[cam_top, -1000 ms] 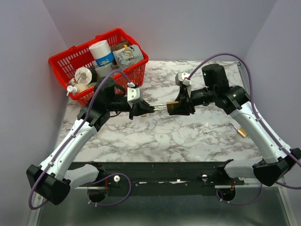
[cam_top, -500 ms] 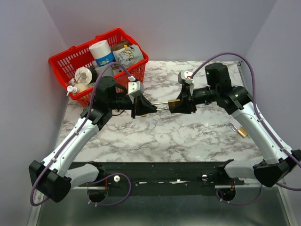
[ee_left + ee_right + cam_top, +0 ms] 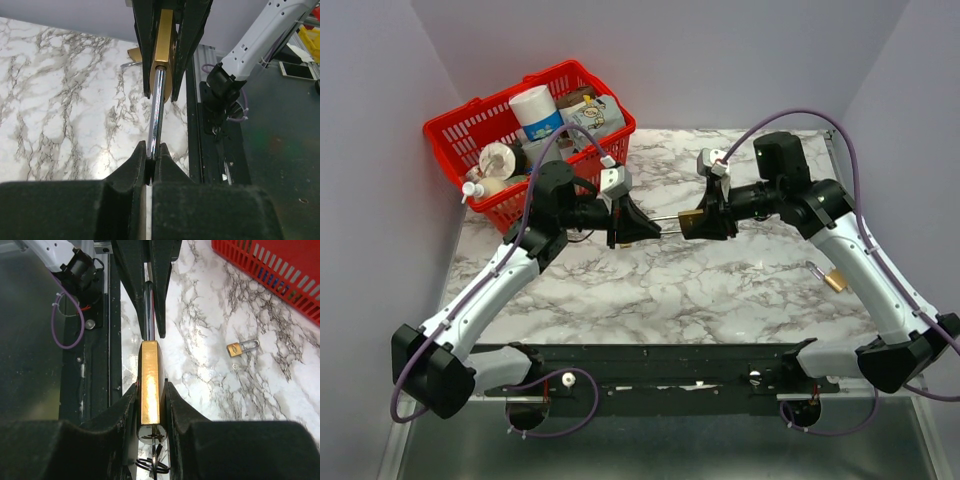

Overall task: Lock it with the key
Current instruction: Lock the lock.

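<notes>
Left pincer (image 3: 151, 154) is closed on the steel shackle (image 3: 157, 110) of the padlock (image 3: 149, 371). Its brass body is gripped by the right pincer (image 3: 150, 387).

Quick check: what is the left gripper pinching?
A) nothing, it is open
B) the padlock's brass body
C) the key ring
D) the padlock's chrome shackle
D: the left wrist view shows the left gripper shut on the chrome shackle, while the right gripper holds the brass body.
</notes>
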You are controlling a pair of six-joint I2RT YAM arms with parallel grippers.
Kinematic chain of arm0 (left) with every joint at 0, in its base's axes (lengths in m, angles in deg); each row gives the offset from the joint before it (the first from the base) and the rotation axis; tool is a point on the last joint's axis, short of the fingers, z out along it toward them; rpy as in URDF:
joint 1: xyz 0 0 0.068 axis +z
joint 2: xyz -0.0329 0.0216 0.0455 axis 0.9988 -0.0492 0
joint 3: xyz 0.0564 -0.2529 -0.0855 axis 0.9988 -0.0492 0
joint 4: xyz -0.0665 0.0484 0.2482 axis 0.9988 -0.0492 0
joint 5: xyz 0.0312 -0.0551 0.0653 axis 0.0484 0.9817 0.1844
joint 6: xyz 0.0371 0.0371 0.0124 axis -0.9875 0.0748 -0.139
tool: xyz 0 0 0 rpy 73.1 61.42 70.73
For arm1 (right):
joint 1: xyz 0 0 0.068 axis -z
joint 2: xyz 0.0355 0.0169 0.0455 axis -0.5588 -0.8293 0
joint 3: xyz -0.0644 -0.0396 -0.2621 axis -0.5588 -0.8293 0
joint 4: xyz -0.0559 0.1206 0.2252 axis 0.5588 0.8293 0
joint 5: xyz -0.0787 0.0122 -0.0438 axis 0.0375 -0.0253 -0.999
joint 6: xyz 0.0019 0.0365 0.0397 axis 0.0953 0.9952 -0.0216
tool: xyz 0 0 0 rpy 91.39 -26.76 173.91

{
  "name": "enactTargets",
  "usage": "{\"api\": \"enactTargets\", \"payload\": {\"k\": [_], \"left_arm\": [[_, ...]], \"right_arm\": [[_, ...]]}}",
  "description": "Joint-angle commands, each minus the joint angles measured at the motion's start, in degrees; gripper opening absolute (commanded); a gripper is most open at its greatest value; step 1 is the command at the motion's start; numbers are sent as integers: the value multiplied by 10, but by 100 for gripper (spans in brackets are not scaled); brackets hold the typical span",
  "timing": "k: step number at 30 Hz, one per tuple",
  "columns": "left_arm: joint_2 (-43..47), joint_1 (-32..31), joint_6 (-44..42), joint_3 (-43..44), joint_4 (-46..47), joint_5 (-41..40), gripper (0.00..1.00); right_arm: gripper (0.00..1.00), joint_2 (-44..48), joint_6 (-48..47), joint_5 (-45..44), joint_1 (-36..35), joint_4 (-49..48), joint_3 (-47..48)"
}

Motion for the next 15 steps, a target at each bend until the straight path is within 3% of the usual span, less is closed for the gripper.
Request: {"api": "enactTargets", "payload": {"k": [1, 10, 15], "left_arm": [[-33, -73, 45, 28, 216, -61, 0], [-53, -94, 66, 42, 251, -79, 0], [-20, -74, -58, 55, 99, -73, 0]], "right_arm": [[1, -52, 4, 90, -71, -70, 12], [1, -61, 3, 85, -80, -62, 11], [1, -51, -67, 53, -73, 29, 18]]}}
